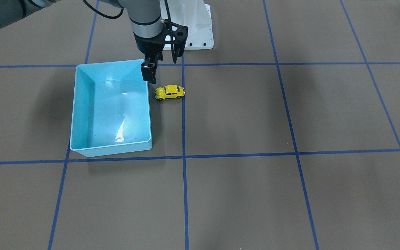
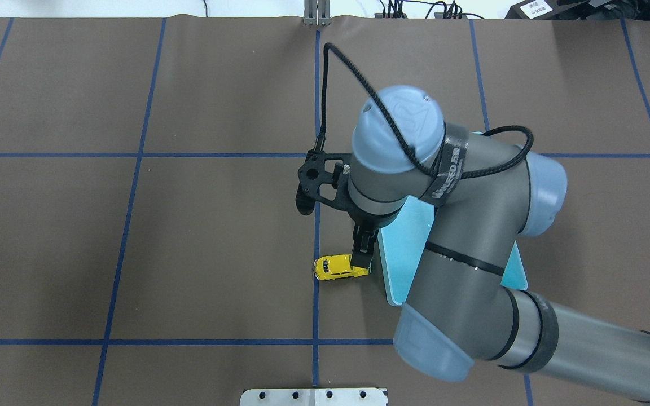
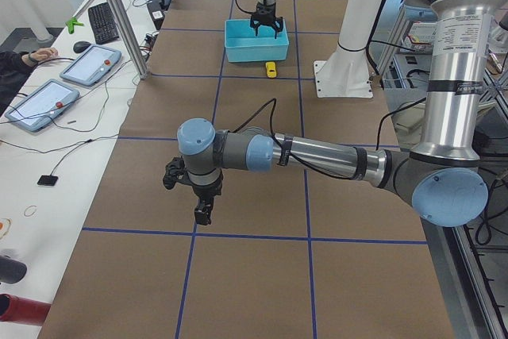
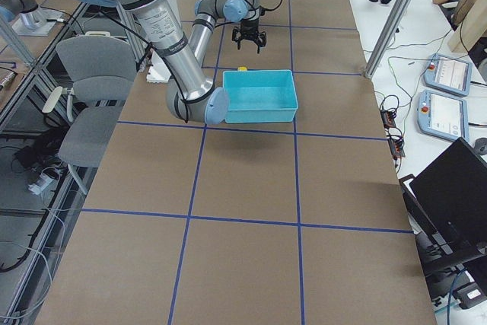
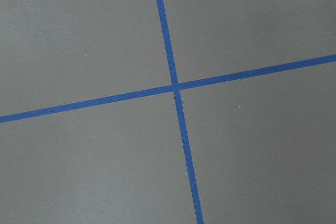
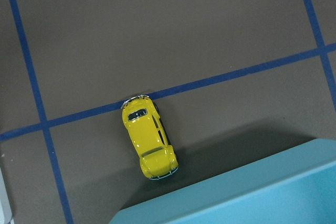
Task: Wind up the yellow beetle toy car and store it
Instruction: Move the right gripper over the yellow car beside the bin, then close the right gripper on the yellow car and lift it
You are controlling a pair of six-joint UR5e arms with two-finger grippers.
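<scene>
The yellow beetle toy car stands on its wheels on the brown table mat, just beside the light blue bin. It also shows in the overhead view and the right wrist view. My right gripper hangs open and empty above the gap between the car and the bin, over the car's bin-side end. The bin is empty. My left gripper hovers over bare mat far from the car. It is open.
The white robot base plate stands behind the bin. Blue tape lines cross the mat. The right arm's elbow covers much of the bin in the overhead view. Tablets lie on a side table.
</scene>
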